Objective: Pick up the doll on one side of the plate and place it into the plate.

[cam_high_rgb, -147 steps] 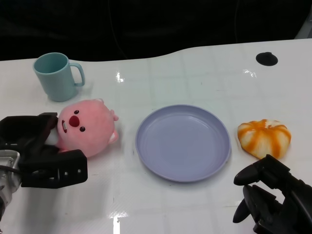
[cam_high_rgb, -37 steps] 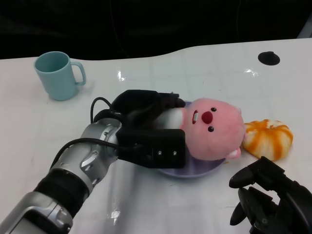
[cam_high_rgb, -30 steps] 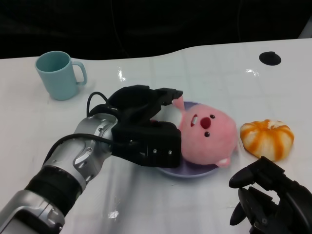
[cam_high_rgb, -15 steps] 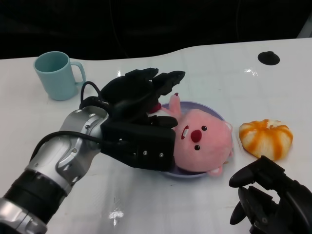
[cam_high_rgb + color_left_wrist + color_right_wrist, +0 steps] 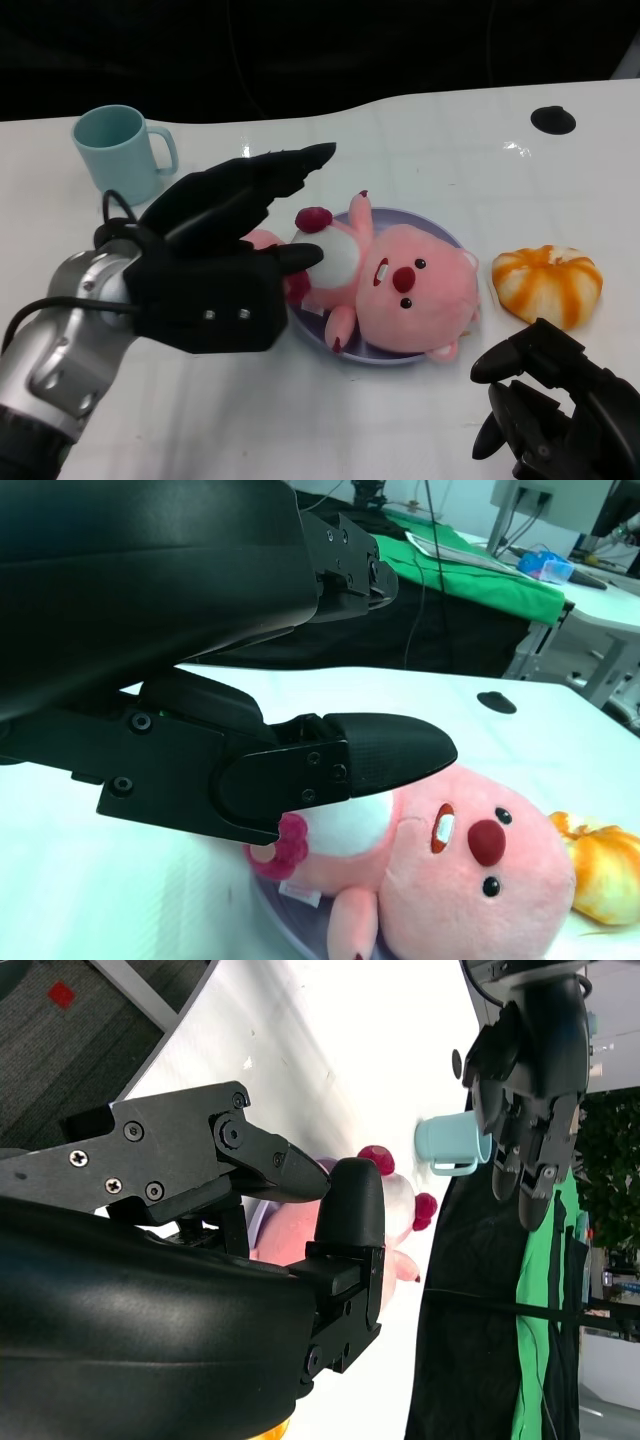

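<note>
The pink plush doll [image 5: 400, 290] lies on its back in the lilac plate [image 5: 452, 241], head toward the right edge. My left hand [image 5: 225, 250] hovers just left of it with fingers spread, holding nothing. In the left wrist view the doll [image 5: 470, 880] lies beyond the fingers [image 5: 380, 755], partly hidden by them, on the plate [image 5: 290, 920]. My right hand [image 5: 555, 410] rests at the near right of the table, away from the plate, with fingers curled around nothing. The right wrist view shows the doll [image 5: 385, 1175] partly hidden behind that hand.
A teal mug [image 5: 115, 155] stands at the back left. An orange-and-white striped plush bun [image 5: 545, 283] lies right of the plate. A black round disc [image 5: 551, 120] sits at the back right. The table's far edge borders a dark background.
My left hand carried the doll from the left of the plate onto it, let go, opened its fingers and drew back to the left. The doll stayed on its back. The right hand stayed still.
</note>
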`<state>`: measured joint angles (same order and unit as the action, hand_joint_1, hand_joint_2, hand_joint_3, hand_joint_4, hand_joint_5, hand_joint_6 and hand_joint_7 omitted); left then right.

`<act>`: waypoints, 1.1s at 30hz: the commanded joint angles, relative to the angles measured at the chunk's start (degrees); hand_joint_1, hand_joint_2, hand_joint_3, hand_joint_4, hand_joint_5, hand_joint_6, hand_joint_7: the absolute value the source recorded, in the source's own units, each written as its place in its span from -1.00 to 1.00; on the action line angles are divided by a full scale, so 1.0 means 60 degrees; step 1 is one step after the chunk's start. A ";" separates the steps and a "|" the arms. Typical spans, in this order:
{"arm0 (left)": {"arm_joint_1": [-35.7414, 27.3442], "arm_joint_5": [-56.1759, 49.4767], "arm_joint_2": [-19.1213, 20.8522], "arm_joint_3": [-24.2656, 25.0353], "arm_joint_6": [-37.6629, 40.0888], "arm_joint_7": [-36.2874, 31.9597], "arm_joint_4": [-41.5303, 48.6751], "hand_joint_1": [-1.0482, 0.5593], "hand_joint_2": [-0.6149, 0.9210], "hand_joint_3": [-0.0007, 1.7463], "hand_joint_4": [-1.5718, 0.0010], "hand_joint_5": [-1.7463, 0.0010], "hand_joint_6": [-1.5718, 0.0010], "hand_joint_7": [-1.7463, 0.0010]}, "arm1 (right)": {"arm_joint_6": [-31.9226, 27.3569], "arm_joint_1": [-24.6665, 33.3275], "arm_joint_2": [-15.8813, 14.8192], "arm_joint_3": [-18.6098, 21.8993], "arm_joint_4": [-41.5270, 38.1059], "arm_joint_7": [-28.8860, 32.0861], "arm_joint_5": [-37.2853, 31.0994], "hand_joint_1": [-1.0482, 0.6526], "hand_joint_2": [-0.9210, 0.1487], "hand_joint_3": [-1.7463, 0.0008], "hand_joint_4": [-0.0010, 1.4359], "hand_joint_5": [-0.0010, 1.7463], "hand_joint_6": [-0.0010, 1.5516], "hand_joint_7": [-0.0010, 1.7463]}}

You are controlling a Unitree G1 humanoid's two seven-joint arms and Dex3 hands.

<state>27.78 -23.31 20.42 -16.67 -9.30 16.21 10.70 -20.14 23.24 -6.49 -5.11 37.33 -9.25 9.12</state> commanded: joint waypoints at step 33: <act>-0.4883 0.6351 -0.0624 0.3123 0.4720 0.0742 -0.4358 0.17 0.57 0.30 0.05 -1.00 0.08 -0.54 | 0.0053 -0.0108 -0.0031 0.0112 -0.0075 -0.0110 0.0177 -0.14 -1.00 0.30 -0.32 1.00 -0.54 0.93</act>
<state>-0.58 13.24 16.05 0.94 16.03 20.84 -13.42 -20.15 22.68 -6.44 -4.72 37.00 -9.86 9.74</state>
